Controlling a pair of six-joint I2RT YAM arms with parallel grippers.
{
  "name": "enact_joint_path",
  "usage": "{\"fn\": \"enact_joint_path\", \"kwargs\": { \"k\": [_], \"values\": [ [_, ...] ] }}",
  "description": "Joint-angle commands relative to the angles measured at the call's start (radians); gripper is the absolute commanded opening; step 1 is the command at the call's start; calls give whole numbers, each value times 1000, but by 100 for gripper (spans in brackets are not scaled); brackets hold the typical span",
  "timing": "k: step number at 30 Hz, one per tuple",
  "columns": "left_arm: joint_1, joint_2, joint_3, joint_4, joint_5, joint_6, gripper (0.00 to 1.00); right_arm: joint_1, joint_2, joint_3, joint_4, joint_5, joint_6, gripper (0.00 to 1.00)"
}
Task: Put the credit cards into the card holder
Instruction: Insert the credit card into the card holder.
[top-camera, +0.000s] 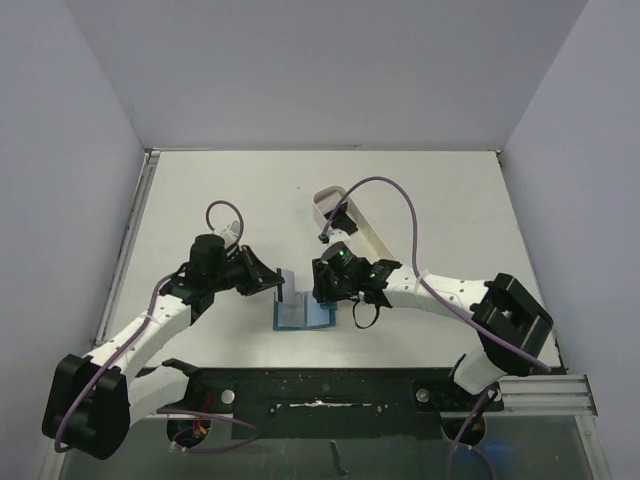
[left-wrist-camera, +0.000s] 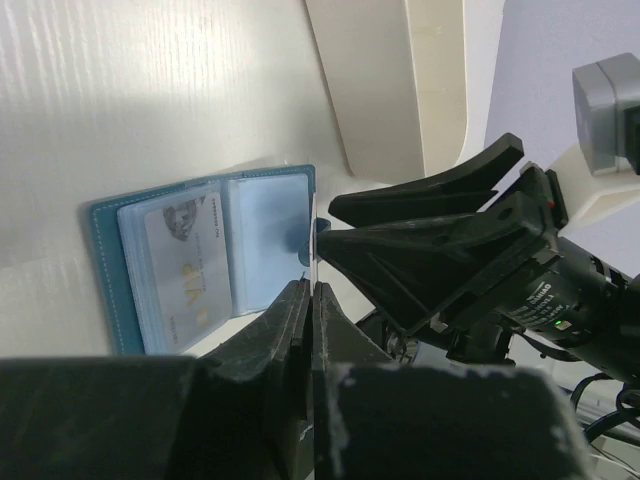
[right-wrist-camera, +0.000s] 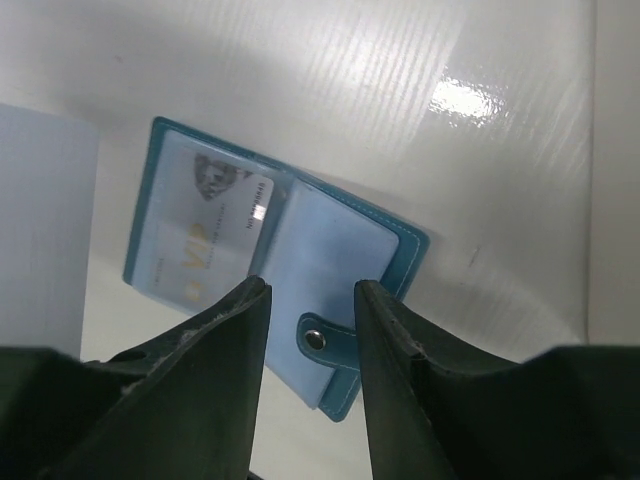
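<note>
1. A white tabletop (top-camera: 230, 190) with a faint ribbed grain carries everything; one bright glare patch shows on it in the right wrist view.
2. A long white oval tray (top-camera: 368, 228) lies right of centre, set at a slant.
3. Plain pale walls (top-camera: 330, 70) enclose three sides.
4. A metal rail (top-camera: 128, 245) borders the tabletop's left edge.

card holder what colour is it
The card holder is teal-blue, with lighter blue pockets inside; clearest in the right wrist view.

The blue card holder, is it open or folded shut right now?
Open. The card holder lies spread flat on the table, inside facing up, a card showing in one half, its snap tab unfastened.
</note>
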Motion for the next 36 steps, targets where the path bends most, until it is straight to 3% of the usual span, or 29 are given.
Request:
{"fn": "enact_joint_path", "kwargs": {
  "k": [1, 10, 19, 36],
  "values": [
    [-39, 39, -33, 166, 43, -36, 0, 20, 28, 42, -38, 68, -38, 38],
    [-88, 173, -86, 336, 80, -35, 0, 43, 63, 33, -61, 110, -47, 31],
    [-104, 298, -77, 380, 110, 10, 0, 54, 76, 26, -70, 128, -42, 25],
    [-110, 418, -95, 438, 113, 45, 0, 59, 71, 20, -69, 136, -41, 23]
  ]
}}
